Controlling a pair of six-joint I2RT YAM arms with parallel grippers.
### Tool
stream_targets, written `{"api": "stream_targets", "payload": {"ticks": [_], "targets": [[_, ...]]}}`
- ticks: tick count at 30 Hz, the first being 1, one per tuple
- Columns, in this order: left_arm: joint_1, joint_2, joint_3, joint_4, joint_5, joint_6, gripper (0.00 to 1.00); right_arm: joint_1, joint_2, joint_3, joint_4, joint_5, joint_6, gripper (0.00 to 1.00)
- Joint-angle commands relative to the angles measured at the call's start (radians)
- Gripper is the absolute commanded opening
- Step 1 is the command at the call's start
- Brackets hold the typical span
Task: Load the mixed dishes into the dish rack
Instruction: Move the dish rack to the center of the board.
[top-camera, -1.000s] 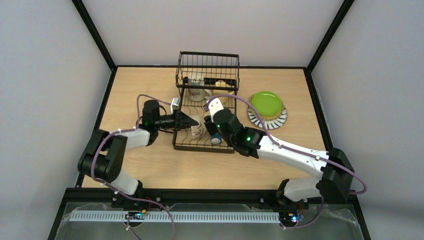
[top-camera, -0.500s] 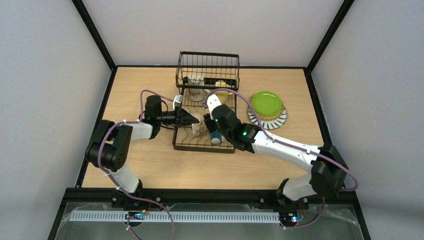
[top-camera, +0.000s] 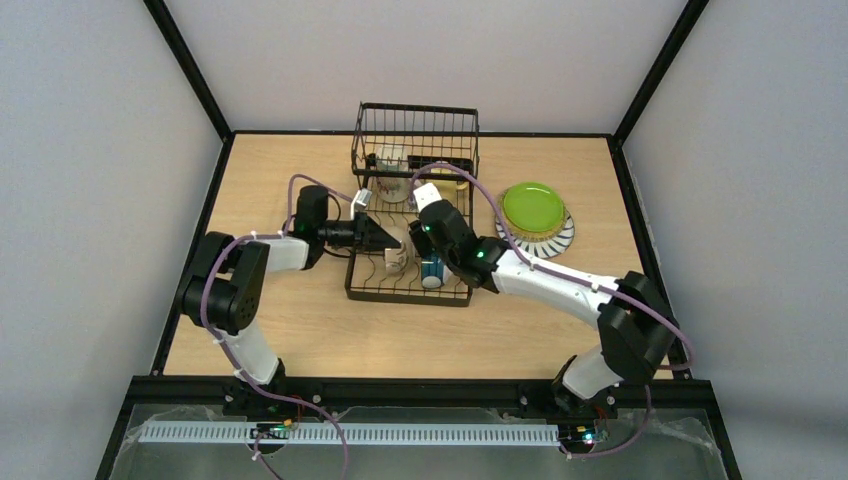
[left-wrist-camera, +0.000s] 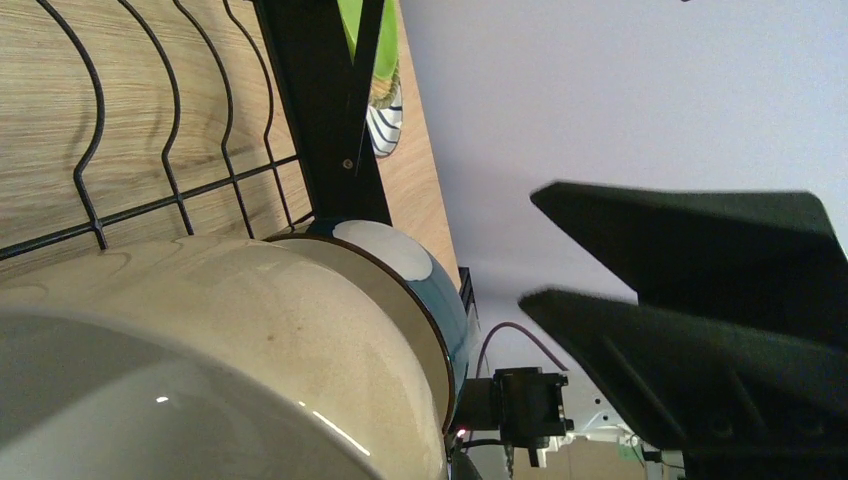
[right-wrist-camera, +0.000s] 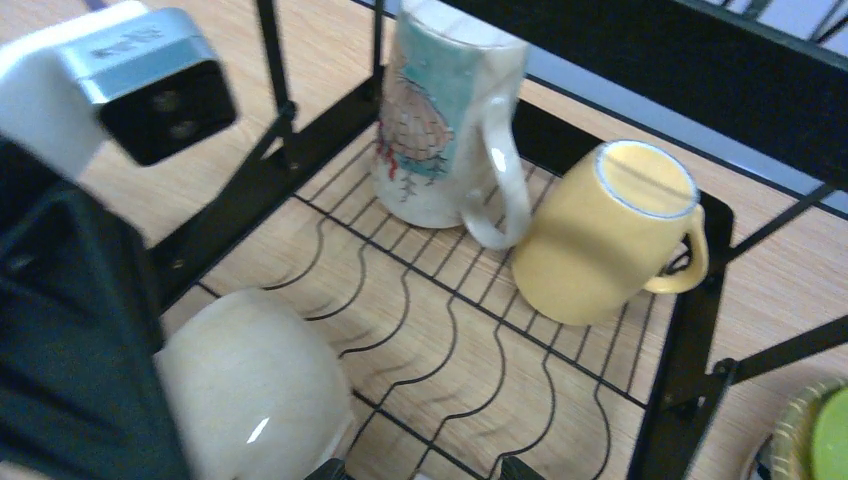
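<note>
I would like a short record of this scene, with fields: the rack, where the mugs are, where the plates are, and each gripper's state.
rack: black wire dish rack
mugs in rack: cream mug, blue-patterned mug, white printed mug, pale yellow mug
plates: stacked beside the rack, not loaded; lime green plate on top, striped plate at the bottom
left gripper: shut, at the cream mug
right gripper: open, over the rack near the blue-patterned mug

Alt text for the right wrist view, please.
Looking down into the black wire dish rack: a cream mug lies at lower left next to the black left arm, a printed white mug stands at the back, and a pale yellow mug lies tilted beside it. Lime green plate edge at lower right.
</note>
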Motion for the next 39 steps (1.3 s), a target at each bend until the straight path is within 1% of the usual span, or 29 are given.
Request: {"api": "stream_targets", "payload": {"ticks": [1,3,7,11,19,30,34,36,39], "targets": [[0.004,0.015,0.027,0.011,0.03,0.035,0.02,-0.046,0.038,0.058,-0.072,0.093,0.097,0.87],[0.004,0.018,0.026,0.01,0.029,0.035,0.02,-0.057,0.044,0.064,-0.1,0.137,0.119,0.88],[0.004,0.022,0.03,0.01,0.026,0.033,0.02,-0.061,0.078,0.116,-0.207,0.252,0.167,0.99],[0.004,0.025,0.031,0.012,0.023,0.03,0.02,-0.079,0.096,0.14,-0.303,0.276,0.21,1.0],[-0.009,0.019,0.029,0.011,0.023,0.029,0.02,-0.139,0.071,0.077,-0.38,0.242,0.279,1.0],[-0.029,0.012,0.014,0.01,0.014,0.03,0.02,-0.191,0.074,-0.018,-0.371,0.107,0.331,1.0],[-0.03,0.007,0.004,0.012,0.007,0.029,0.02,-0.199,0.092,-0.025,-0.351,0.061,0.33,0.94],[-0.029,0.004,-0.001,0.015,0.001,0.027,0.01,-0.201,0.102,-0.025,-0.344,0.043,0.327,0.88],[-0.029,0.0,-0.014,0.043,0.0,0.005,0.01,-0.213,0.117,-0.026,-0.332,0.012,0.328,0.77]]}}
